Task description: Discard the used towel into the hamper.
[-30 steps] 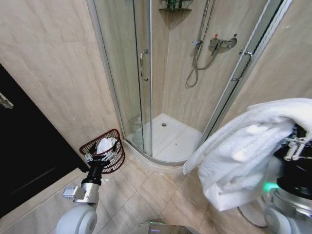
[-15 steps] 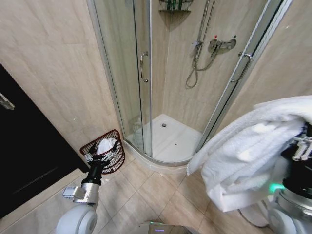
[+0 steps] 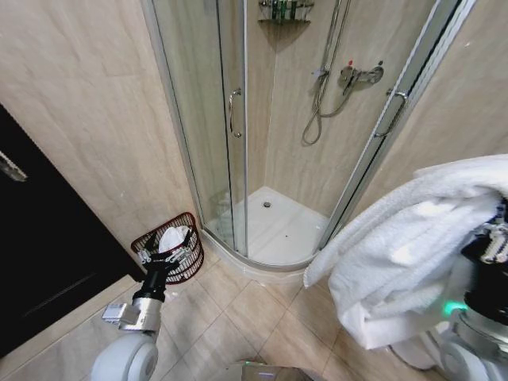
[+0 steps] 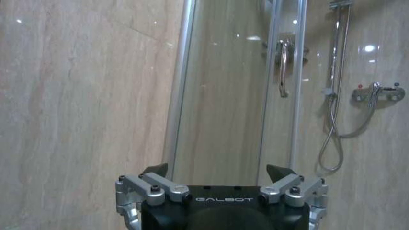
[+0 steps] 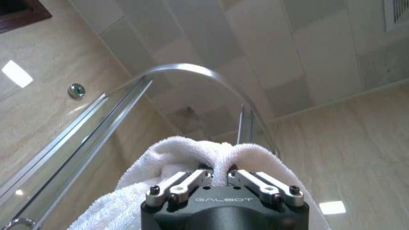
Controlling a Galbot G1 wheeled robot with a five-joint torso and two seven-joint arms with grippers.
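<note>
Bathroom floor hamper (image 3: 169, 248), right pincer (image 5: 219, 175) pinching towel (image 3: 405, 254)

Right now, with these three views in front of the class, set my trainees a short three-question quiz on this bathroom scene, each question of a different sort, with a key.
1. True or false: the right pincer is shut on the white towel.
2. Multiple choice: the hamper stands A) inside the shower, B) on the floor beside the shower door, C) on a shelf.
3. Fill in: the left pincer is ____ and holds nothing.

Key: 1 true; 2 B; 3 open.
</note>
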